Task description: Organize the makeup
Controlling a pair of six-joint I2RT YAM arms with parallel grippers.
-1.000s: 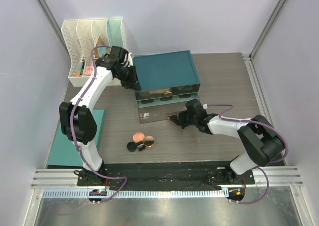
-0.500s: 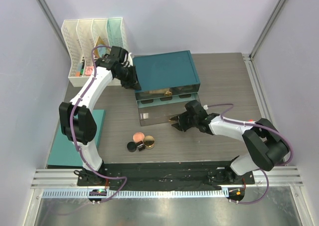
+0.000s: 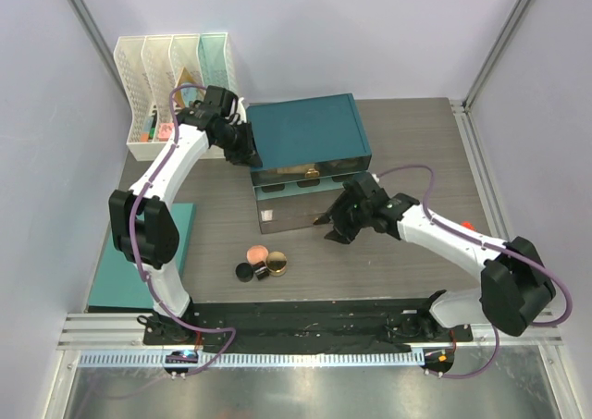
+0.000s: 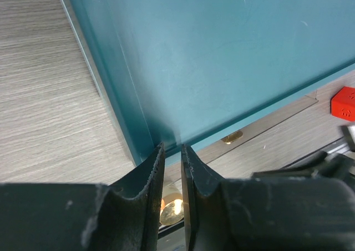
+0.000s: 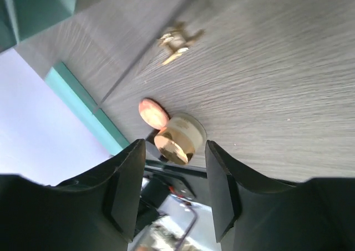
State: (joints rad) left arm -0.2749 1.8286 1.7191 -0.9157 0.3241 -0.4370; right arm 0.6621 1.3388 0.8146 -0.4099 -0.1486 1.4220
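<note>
Four pieces of makeup sit together on the table's near left: a pink blush compact [image 3: 256,253], a small black jar [image 3: 244,271], a small black square-sided piece and a gold-rimmed compact [image 3: 276,265]. The right wrist view shows the pink compact [image 5: 153,113] and the gold-topped one [image 5: 177,138] beyond my open right gripper [image 5: 176,151], which holds nothing. In the top view my right gripper [image 3: 331,227] hangs just off the pulled-out clear drawer [image 3: 291,211]. My left gripper [image 3: 248,151] sits at the front left corner of the teal organiser [image 3: 310,130], jaws nearly together on its rim [image 4: 172,147].
White file racks [image 3: 171,72] stand at the back left. A flat teal panel [image 3: 139,262] lies at the left edge. A small red cube [image 4: 345,102] rests right of the organiser. More gold and tan items show in the organiser's upper drawer [image 3: 305,171].
My right gripper has opened wide and drawn slightly back from the drawer front, its arm stretching out to the right. The left arm has not moved.
</note>
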